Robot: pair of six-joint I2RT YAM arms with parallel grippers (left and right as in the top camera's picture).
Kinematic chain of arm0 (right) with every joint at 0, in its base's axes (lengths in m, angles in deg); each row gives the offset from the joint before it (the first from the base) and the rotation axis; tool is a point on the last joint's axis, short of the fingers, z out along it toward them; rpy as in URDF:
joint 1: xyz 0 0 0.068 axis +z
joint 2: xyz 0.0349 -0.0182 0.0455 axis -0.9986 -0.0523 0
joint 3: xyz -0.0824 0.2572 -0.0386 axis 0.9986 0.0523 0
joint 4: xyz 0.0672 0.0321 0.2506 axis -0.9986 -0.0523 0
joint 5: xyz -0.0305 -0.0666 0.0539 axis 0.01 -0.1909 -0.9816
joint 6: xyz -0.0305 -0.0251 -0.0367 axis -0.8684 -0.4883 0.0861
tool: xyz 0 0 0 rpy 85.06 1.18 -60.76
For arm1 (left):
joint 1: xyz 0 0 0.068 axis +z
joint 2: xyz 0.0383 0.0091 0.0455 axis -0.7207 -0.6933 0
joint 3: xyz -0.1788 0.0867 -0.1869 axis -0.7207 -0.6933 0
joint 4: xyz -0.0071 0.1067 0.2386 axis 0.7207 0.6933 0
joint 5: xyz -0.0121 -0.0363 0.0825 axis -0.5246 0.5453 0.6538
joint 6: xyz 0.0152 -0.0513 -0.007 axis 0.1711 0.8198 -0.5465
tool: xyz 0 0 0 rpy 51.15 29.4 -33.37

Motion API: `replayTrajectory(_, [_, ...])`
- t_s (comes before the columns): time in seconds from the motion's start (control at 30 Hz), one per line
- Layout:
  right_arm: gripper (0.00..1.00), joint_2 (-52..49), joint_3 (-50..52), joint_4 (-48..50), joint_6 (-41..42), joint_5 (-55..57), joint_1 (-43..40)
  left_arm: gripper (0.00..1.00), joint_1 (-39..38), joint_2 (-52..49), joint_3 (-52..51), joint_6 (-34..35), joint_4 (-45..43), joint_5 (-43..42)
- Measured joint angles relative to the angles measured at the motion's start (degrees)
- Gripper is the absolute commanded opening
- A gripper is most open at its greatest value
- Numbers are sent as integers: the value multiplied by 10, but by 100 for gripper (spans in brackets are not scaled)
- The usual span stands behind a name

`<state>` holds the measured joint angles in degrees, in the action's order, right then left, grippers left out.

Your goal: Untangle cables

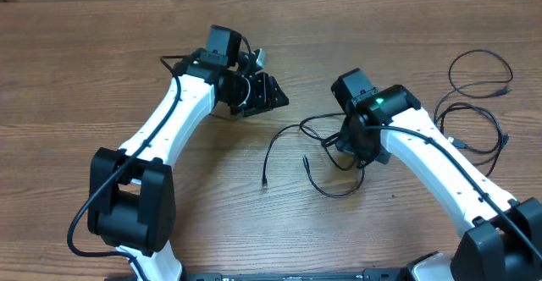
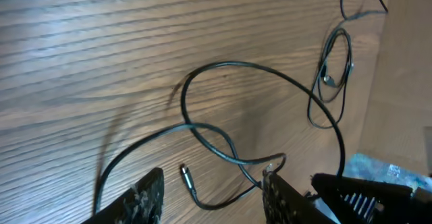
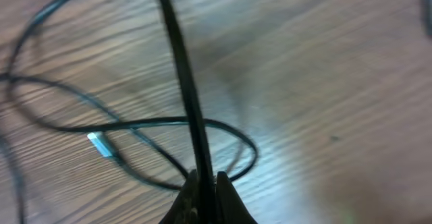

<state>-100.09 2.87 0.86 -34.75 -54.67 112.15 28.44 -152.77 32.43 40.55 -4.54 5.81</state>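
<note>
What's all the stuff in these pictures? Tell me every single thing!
table: one, brown wood, under everything
tangled cables: number unclear, black, middle of the table
loose cables: two, black, looped separately at the table's right side
left arm: one, white and black, left side
right arm: one, white and black, right side
left gripper: one, black, open and empty, left of the tangle
right gripper: one, black, pinching one of the tangled cables

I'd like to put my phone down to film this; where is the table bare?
The table is bare left of the left arm and in the near strip between both arm bases. Crowded: the tangled cables at the right gripper, plus looped cables far right.
</note>
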Motion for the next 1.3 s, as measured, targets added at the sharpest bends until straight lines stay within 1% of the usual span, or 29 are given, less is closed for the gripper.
replayTrajectory(0.03, [4, 0, 0, -1, 4, 6, 0, 49, -4, 0, 0, 0, -2, 0])
replayTrajectory(0.1, [4, 0, 0, -2, 10, 13, 0, 53, -19, 0, 0, 5, -13, 7])
replayTrajectory(0.33, [4, 0, 0, -6, 13, 11, 0, 52, -56, -4, 0, 51, -38, 34])
replayTrajectory(0.47, [4, 0, 0, -6, 15, 9, 0, 50, -73, -25, 0, 123, -26, 18])
replayTrajectory(0.6, [4, 0, 0, -5, 16, 8, 0, 49, -90, -63, 0, 246, -30, -19])
replayTrajectory(0.67, [4, 0, 0, -5, 17, 7, 0, 50, -97, -79, -2, 292, -46, -37])
replayTrajectory(0.87, [4, 0, 0, -3, 17, 3, 0, 50, -117, -90, -3, 371, -97, -60])
replayTrajectory(1.2, [4, 0, 0, -3, 17, 2, 0, 51, -146, -90, -3, 478, -105, -38])
replayTrajectory(1.3, [4, 0, 0, -3, 17, 2, 0, 47, -152, -90, -3, 495, -105, -27])
